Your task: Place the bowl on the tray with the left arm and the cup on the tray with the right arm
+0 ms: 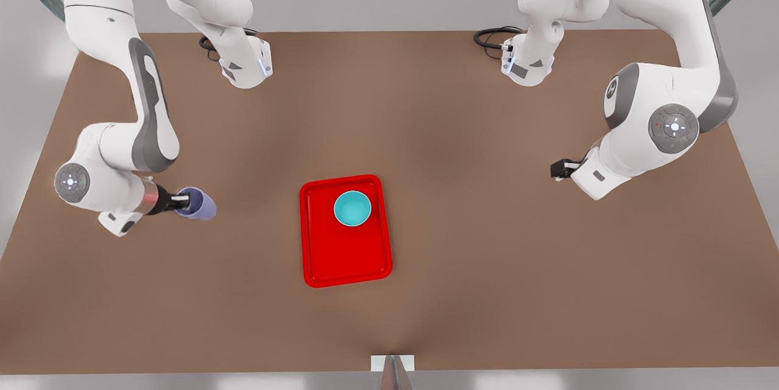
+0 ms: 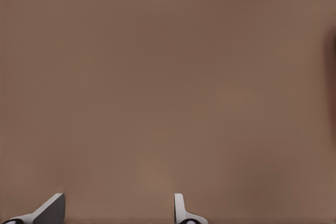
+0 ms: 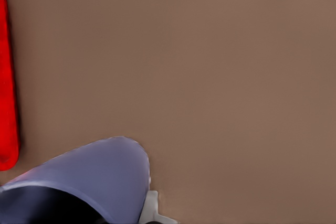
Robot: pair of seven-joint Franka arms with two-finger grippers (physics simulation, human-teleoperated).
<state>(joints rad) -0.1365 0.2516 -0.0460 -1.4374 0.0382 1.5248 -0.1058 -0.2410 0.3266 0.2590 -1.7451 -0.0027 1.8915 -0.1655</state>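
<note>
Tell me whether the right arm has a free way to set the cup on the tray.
Probably yes: the right tool holds the cup, bare table lies between it and the tray, and the bowl leaves room.

No readable text, labels, brands or numbers anywhere. Arm casings blank white and grey. Red tray (image 1: 316, 256), teal bowl (image 1: 352, 208), lavender cup (image 1: 198, 204) and brown table (image 1: 487, 244) plain, unmarked.

Both arms (image 1: 109, 31) are glossy white with rounded shells, grey joint bands and grey end discs carrying small lit dots. Black cables (image 1: 496, 37) loop at their bases. The grippers have black bodies and pale fingers (image 2: 181, 208).
</note>
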